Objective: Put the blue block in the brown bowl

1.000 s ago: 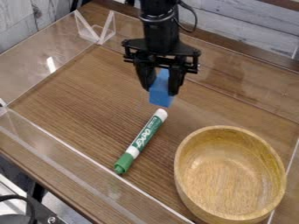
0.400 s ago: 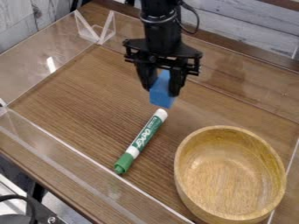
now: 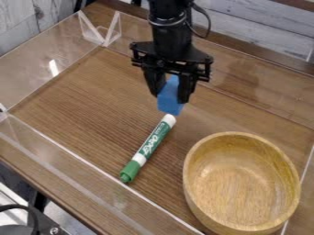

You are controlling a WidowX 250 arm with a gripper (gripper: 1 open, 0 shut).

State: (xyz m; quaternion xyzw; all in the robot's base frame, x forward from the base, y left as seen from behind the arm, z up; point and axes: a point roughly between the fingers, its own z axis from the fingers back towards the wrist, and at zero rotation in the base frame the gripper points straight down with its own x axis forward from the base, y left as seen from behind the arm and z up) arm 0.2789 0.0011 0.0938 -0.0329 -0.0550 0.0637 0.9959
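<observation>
My gripper [image 3: 171, 92] hangs from the black arm at the top centre, shut on the blue block [image 3: 171, 95], which shows between the fingers and is lifted just above the wooden table. The block hovers over the white cap end of the marker. The brown bowl [image 3: 241, 180], a wide shallow wooden bowl, sits at the lower right, empty, well to the right of and nearer than the gripper.
A green-and-white marker pen [image 3: 149, 147] lies diagonally on the table below the gripper. Clear acrylic walls [image 3: 55, 69] ring the table surface, with a low front wall at the lower left.
The gripper and the blue block have come down very slightly; the bowl and marker have not moved.
</observation>
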